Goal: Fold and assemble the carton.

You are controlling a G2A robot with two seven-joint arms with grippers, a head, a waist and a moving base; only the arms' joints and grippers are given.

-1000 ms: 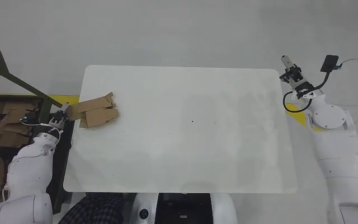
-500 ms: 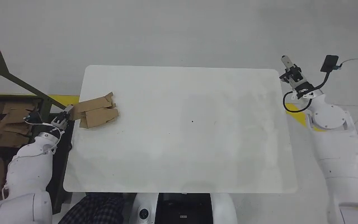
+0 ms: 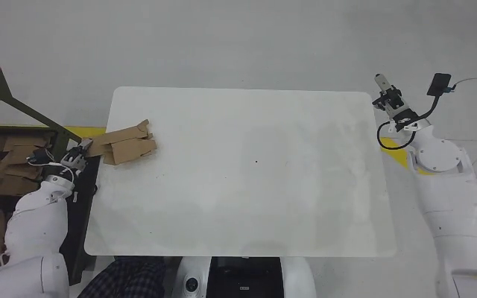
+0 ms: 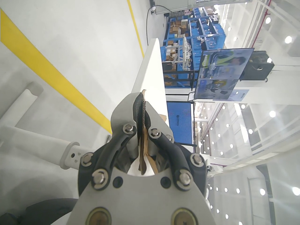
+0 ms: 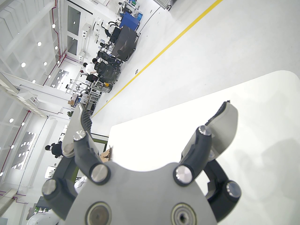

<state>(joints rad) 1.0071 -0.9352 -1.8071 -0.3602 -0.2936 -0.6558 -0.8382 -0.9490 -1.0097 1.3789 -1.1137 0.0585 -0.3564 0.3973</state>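
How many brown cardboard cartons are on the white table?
1: a flat brown cardboard carton at the white table's left edge, held by the left gripper. Another may hide beneath.

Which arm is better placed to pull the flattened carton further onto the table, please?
Left. The left gripper is shut on the carton at the left side of the table. The right gripper hangs open by the far right corner, across the whole table from the carton.
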